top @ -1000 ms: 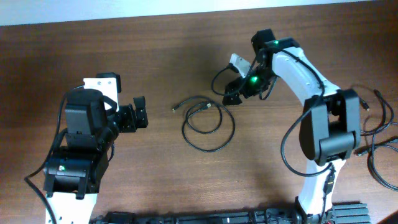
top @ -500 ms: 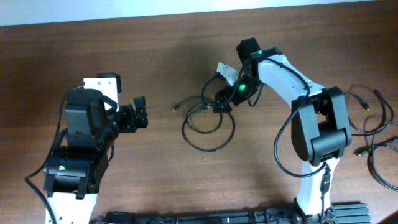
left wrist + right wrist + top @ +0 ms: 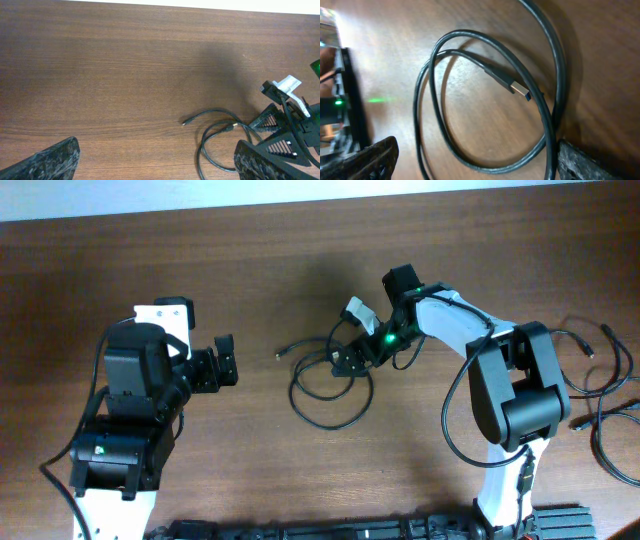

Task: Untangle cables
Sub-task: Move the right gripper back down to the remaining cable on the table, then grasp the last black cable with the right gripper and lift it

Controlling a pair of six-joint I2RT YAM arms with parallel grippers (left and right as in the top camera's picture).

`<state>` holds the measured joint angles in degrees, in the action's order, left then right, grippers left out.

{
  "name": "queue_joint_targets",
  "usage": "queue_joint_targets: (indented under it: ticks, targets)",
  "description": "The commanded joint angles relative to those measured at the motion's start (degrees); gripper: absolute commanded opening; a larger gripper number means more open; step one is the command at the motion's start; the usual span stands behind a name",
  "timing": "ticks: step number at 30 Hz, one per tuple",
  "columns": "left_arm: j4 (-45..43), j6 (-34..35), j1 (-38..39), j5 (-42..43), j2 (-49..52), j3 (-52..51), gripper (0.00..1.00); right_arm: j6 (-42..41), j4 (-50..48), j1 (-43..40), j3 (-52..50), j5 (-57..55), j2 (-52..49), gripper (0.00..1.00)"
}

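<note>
- Both pairs of fingers are spread wide; neither pinches anything.
- Your right fingers (image 3: 370, 160) hang low over the looped cable (image 3: 551, 132) at the middle of the worktop (image 3: 300, 260), its plug (image 3: 520, 91) lying between them.
- Your left fingers (image 3: 222, 360) are left of the loop, well apart.
- More cables (image 3: 596, 438) lie at the right edge.

Now right gripper (image 3: 349, 360) down over cable loop (image 3: 334, 425)

Surface (image 3: 300, 270) in warm brown wood grain with darker streaks, cables (image 3: 559, 65) black — one plug (image 3: 512, 85) tipped silver, left arm (image 3: 135, 400) black with white panels, right arm (image 3: 455, 320) white and black, green light (image 3: 388, 340), left end effector (image 3: 228, 360) black — its fingers (image 3: 52, 160) flecked grey
</note>
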<state>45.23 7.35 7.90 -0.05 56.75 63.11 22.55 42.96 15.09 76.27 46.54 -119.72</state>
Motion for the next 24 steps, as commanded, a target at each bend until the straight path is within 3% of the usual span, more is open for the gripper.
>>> queue_joint_targets:
  ticks: [1,7,13,18,24]
  targets:
    - [-0.1,0.7,-0.3,-0.4,-0.1,0.4,0.99,-0.5,0.7,0.9,-3.0,-2.3,-2.5,0.98]
    - [-0.1,0.7,-0.3,-0.4,-0.1,0.4,0.99,-0.5,0.1,1.6,-3.0,-0.4,-2.5,0.98]
    - [-0.1,0.7,-0.3,-0.4,-0.1,0.4,0.99,-7.0,4.4,3.0,-3.0,0.7,-2.5,0.98]
    - [-0.1,0.7,-0.3,-0.4,-0.1,0.4,0.99,-7.0,10.7,5.5,-3.0,9.4,-2.5,0.98]
    - [-0.1,0.7,-0.3,-0.4,-0.1,0.4,0.99,-7.0,4.9,7.5,-3.0,24.7,-2.5,0.88]
